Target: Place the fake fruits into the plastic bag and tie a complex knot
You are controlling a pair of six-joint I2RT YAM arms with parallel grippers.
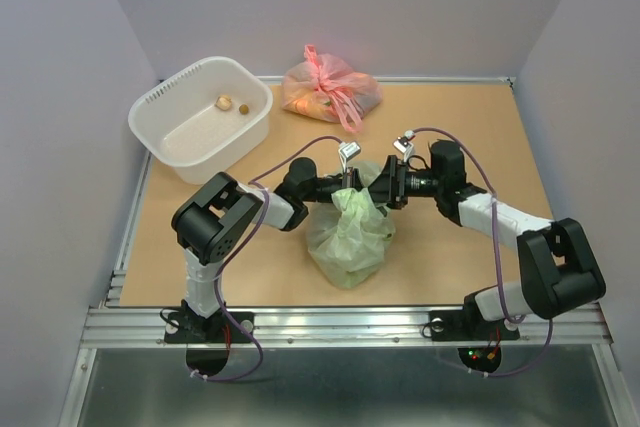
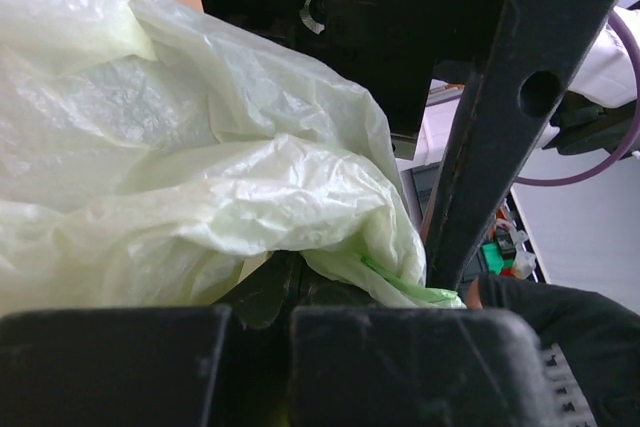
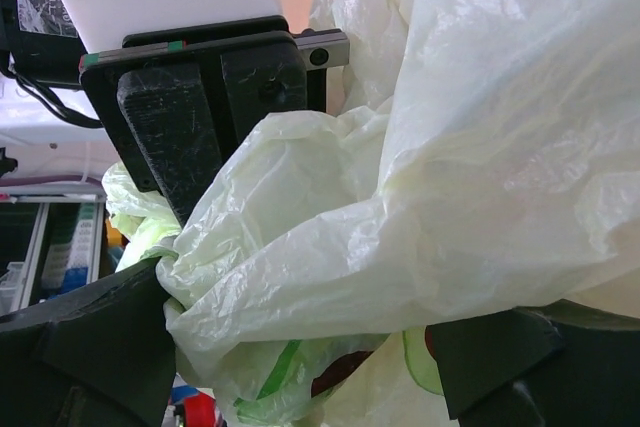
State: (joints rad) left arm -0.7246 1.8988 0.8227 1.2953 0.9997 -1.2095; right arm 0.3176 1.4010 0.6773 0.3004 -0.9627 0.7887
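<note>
The pale green plastic bag sits mid-table, its top gathered up between both grippers. My left gripper is shut on a twisted strip of the bag, its fingers meeting at the pinch. From the right, my right gripper stands open, its fingers spread wide around the bunched plastic. Fake fruits show through the film as a dark red patch and a green one. I cannot tell whether the gathered plastic forms a knot.
A white basket stands at the back left with two small brownish pieces inside. A tied pink bag lies at the back centre. The table's raised metal edge runs down the left side.
</note>
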